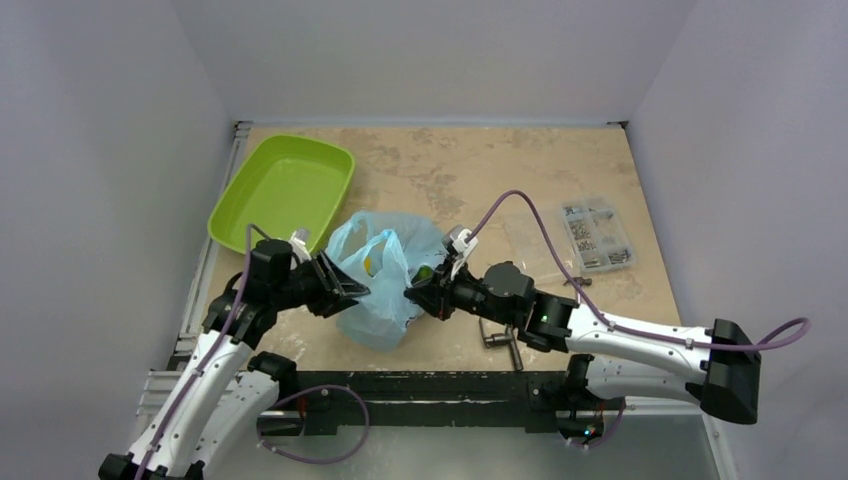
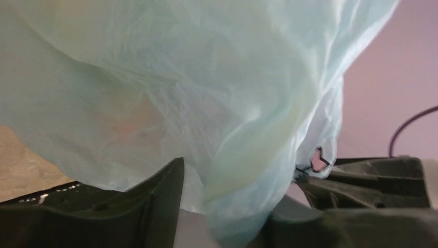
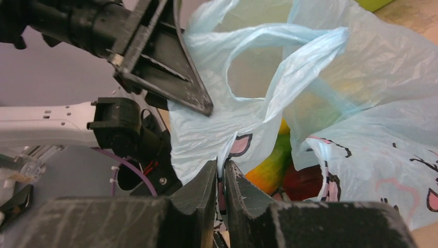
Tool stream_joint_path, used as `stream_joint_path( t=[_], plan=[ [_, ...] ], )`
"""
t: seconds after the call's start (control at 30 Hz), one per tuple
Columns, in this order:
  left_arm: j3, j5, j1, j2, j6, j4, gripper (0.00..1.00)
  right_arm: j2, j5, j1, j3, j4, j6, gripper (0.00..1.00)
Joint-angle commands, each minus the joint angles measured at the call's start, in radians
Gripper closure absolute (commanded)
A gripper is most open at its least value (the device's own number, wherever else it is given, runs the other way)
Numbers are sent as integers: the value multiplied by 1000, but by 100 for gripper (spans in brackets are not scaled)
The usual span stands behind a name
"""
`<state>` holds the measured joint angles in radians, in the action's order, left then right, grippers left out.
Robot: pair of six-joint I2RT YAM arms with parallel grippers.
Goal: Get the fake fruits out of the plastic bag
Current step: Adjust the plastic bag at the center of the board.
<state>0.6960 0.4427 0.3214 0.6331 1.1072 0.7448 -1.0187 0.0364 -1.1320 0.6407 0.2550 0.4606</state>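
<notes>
The light-blue plastic bag (image 1: pixel 385 285) with pink and black prints stands between my two grippers, on the table's near middle. My right gripper (image 3: pixel 223 168) is shut on a thin fold of its rim; in the top view it (image 1: pixel 412 293) is at the bag's right side. My left gripper (image 2: pixel 230 194) is partly open, jaws closing, with a loose bunch of bag (image 2: pixel 206 103) between them; it (image 1: pixel 358 290) is at the bag's left side. Inside the bag mouth I see a yellow-green-orange fruit (image 3: pixel 268 165) and a dark red fruit (image 3: pixel 304 182). Other fruits are hidden.
A lime-green tray (image 1: pixel 283 190) lies at the back left. A clear parts box (image 1: pixel 597 232) sits at the right. A dark metal tool (image 1: pixel 500 340) lies on the table under the right arm. The left gripper (image 3: pixel 170 77) shows in the right wrist view.
</notes>
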Motion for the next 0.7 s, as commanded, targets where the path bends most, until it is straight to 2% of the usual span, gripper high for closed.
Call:
stream_joint_path(
  t=[0.0,0.07,0.2,0.37,0.4,0.53,0.67],
  plan=[
    [-84,80,6,8,-48,-122,77,-15,23,-19,33,10,-33,82],
    [-66,49,7,17,-129,-47,99,-15,68,-20,53,-23,-48,67],
    [-43,117,6,34,-248,-12,100,-33,199,6,155,-173,-37,28],
    [-26,153,7,62,-342,10,100,-205,154,90,436,-402,-115,7],
    [-27,153,7,65,-349,12,100,-244,141,101,494,-441,-126,3],
    [-35,152,6,71,-356,1,100,-409,159,104,670,-550,-167,2],
    [-31,155,7,74,-352,-7,100,-518,176,104,734,-550,-179,2]
  ],
)
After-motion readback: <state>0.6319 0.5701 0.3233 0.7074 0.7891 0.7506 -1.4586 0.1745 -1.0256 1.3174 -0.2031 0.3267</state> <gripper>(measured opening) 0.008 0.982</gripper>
